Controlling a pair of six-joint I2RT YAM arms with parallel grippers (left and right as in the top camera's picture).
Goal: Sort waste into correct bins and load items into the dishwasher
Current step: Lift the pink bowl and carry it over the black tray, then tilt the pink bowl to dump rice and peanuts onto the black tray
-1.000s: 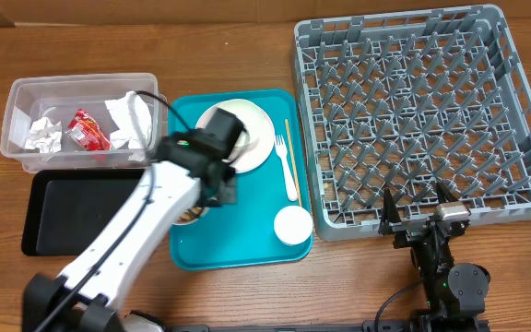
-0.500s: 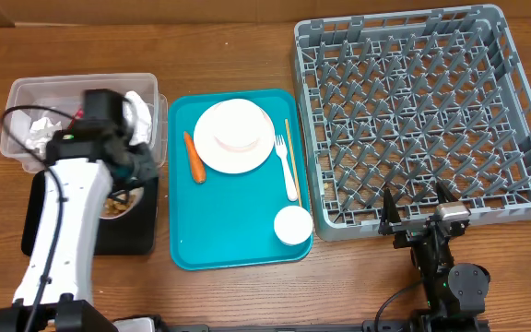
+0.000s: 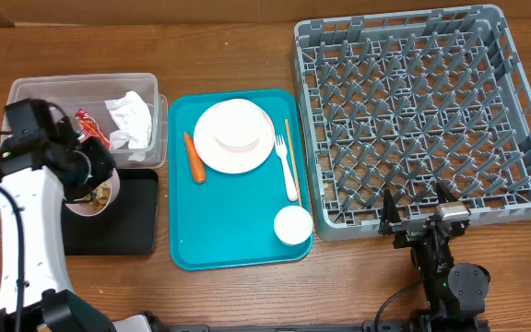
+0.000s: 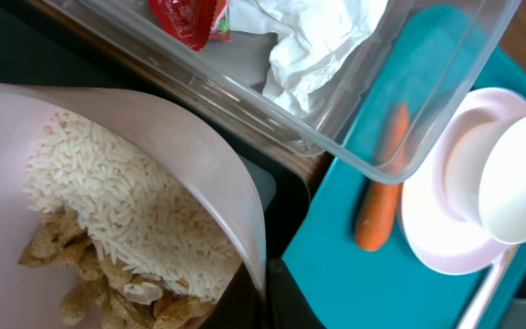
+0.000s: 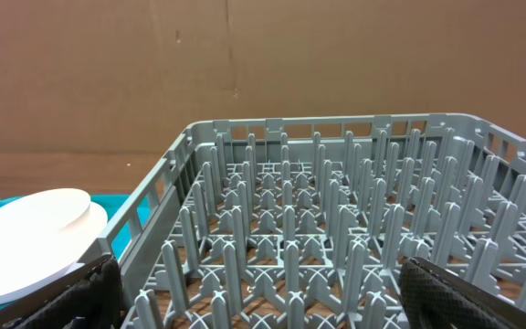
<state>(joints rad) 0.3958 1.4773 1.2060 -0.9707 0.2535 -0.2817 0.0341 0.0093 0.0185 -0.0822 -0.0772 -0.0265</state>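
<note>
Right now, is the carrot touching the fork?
Apart. The overhead view shows the carrot left of the plate and the fork right of it, the plate lying between them.

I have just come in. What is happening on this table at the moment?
The left gripper holds a pale pink bowl of rice and food bits above the black tray. The clear tub contains napkins and a red wrapper. A carrot, plate, fork and cup lie on the teal tray. The right gripper is open beside the empty dish rack.
</note>
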